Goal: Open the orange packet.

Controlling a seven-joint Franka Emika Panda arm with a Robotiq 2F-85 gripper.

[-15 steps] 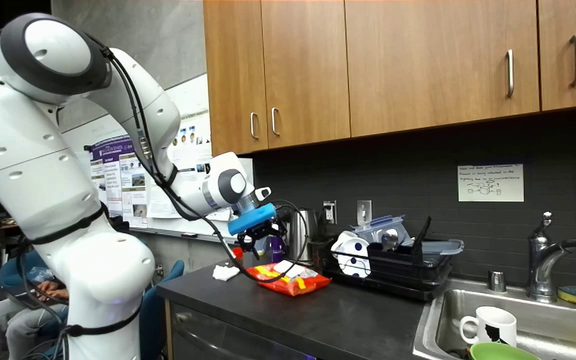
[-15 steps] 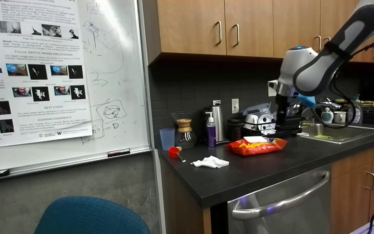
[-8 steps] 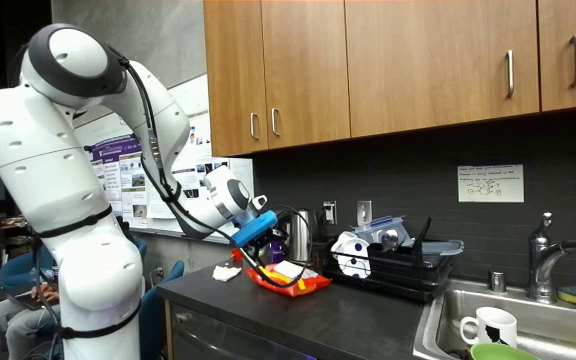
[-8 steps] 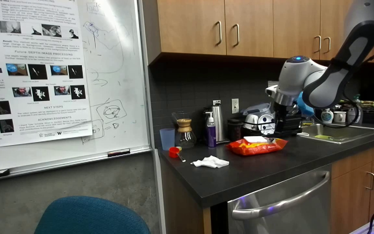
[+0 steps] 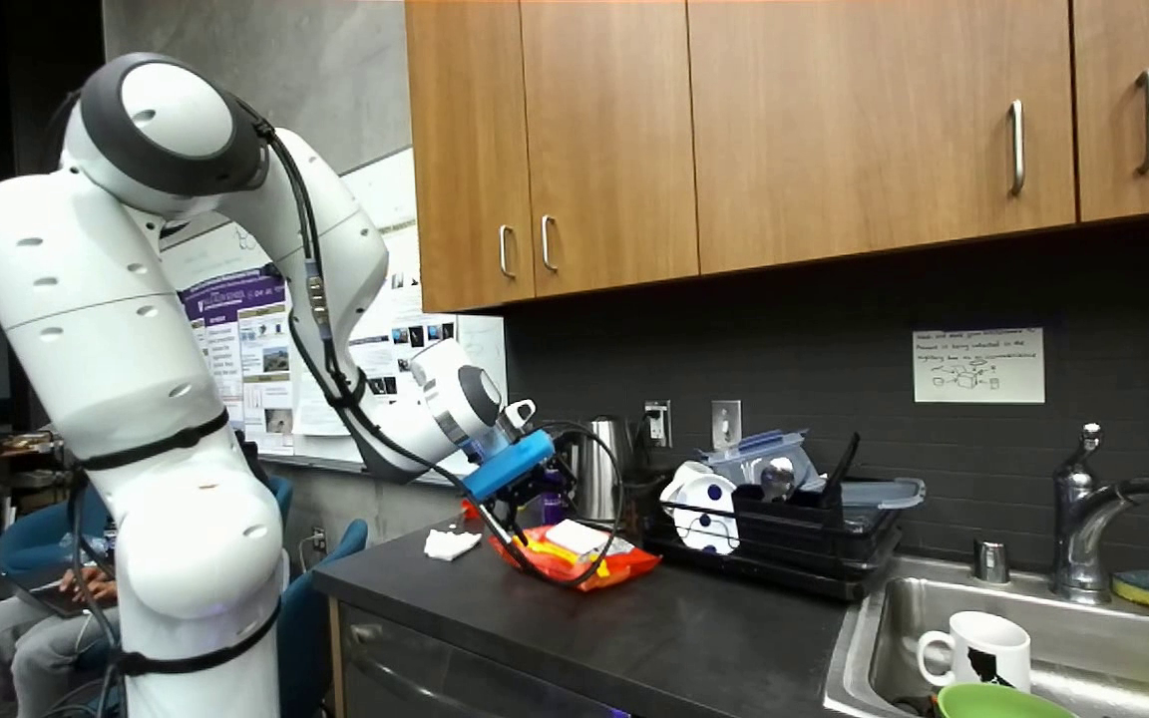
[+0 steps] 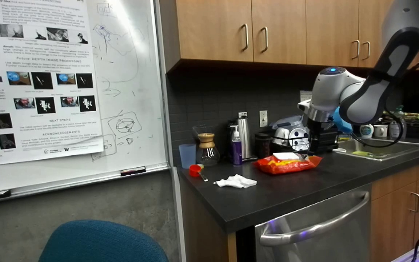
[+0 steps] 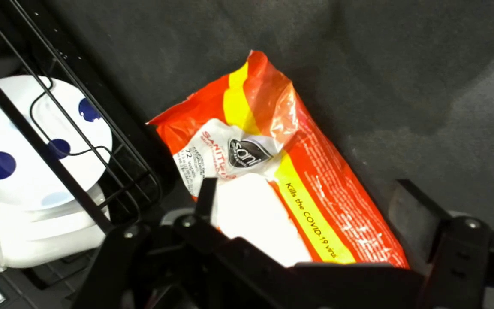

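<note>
The orange packet, a red-orange wipes pack with yellow stripes, lies flat on the counter in both exterior views [image 5: 629, 570] [image 6: 289, 167] and in the wrist view [image 7: 337, 180]. A white lid lies on its top, in an exterior view [image 6: 285, 156] and overexposed in the wrist view [image 7: 260, 219]. My gripper [image 7: 307, 189] is open, with wide-apart fingers over the packet. One finger is near the lid's edge, the other past the packet's long side. In an exterior view the gripper [image 6: 310, 151] hangs just above the packet; I cannot tell if it touches.
A black dish rack [image 7: 114, 180] with a spotted plate [image 7: 37, 141] stands close beside the packet. A kettle [image 6: 245, 138], a purple bottle [image 6: 237, 149], a glass carafe [image 6: 207, 153] and a crumpled white wipe [image 6: 236, 181] are on the counter. The sink [image 5: 874, 638] is beyond the rack.
The arm has come down, bringing the gripper lower toward the packet, and its wrist has tilted. The packet has not visibly moved.
</note>
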